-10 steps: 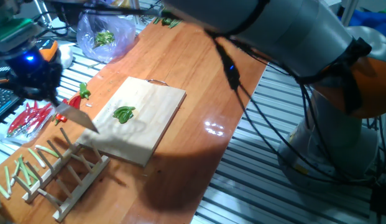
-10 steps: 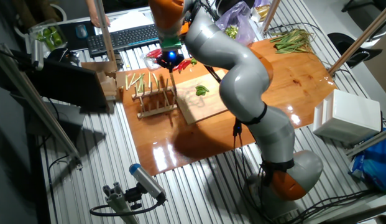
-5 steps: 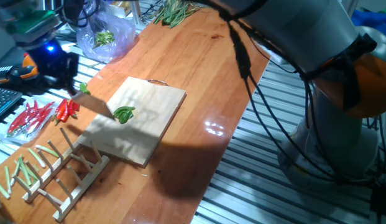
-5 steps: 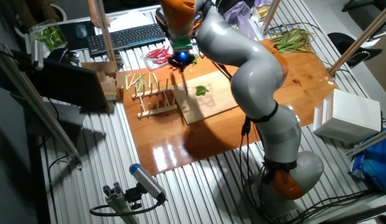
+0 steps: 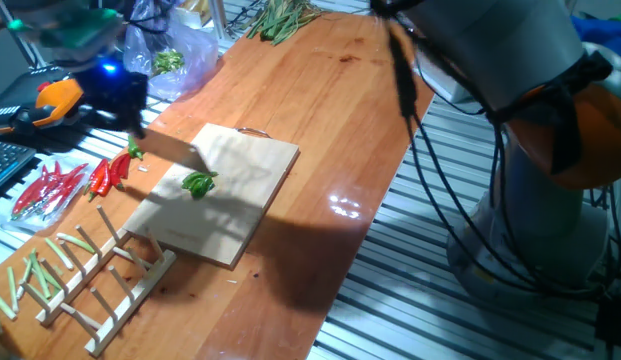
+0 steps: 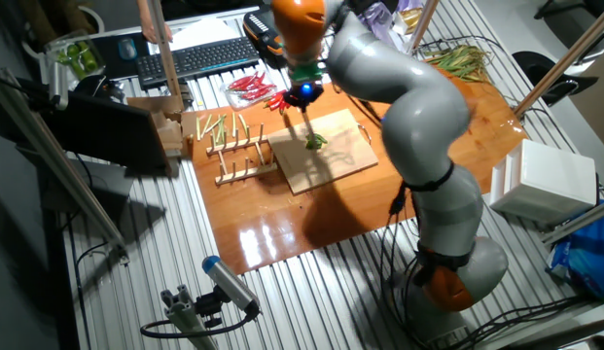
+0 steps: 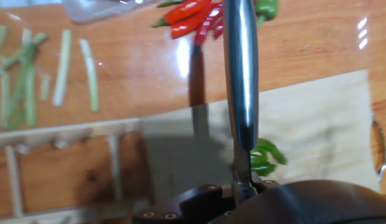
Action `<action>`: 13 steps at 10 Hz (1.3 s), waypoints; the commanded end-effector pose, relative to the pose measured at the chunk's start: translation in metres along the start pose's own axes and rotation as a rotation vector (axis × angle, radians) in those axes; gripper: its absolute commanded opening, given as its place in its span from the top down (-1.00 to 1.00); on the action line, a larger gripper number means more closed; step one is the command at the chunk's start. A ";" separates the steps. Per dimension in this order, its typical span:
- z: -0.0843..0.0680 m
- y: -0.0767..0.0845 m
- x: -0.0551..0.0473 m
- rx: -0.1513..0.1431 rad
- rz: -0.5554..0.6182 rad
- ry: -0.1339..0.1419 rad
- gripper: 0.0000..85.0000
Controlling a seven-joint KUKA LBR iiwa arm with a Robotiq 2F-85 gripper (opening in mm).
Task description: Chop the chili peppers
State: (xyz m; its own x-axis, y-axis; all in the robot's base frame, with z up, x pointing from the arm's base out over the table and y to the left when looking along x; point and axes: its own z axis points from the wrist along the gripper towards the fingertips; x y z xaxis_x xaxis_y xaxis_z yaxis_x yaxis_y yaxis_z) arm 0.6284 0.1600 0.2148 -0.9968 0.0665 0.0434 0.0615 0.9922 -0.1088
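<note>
A small curled green chili pepper (image 5: 199, 183) lies on the wooden cutting board (image 5: 245, 190). It also shows in the other fixed view (image 6: 316, 141) and in the hand view (image 7: 267, 155). My gripper (image 5: 122, 98) is shut on a knife (image 5: 173, 150). The blade slants down over the board's left edge, just left of and above the chili. In the hand view the knife's handle (image 7: 240, 74) runs up the frame, with the chili just right of its base. I cannot tell if the blade touches the chili.
Red chilies (image 5: 50, 185) and another green one (image 5: 136, 150) lie left of the board. A wooden rack (image 5: 100, 285) with pale green stalks (image 5: 30, 270) stands in front. A plastic bag (image 5: 175, 55) and long greens (image 5: 280, 18) lie at the back.
My gripper has carried the knife rightward, from over the red chilies to the board's left edge. The blade now hangs beside the green chili, which has not moved.
</note>
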 end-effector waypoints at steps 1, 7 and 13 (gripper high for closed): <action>0.011 -0.061 0.000 -0.008 -0.013 0.000 1.00; 0.019 -0.052 -0.004 -0.063 -0.026 0.025 1.00; 0.019 -0.052 -0.004 -0.105 0.007 0.039 1.00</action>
State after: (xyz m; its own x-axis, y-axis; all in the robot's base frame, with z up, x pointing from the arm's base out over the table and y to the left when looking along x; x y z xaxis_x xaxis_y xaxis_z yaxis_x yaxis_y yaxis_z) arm 0.6285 0.1049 0.2018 -0.9938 0.0764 0.0803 0.0764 0.9971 -0.0034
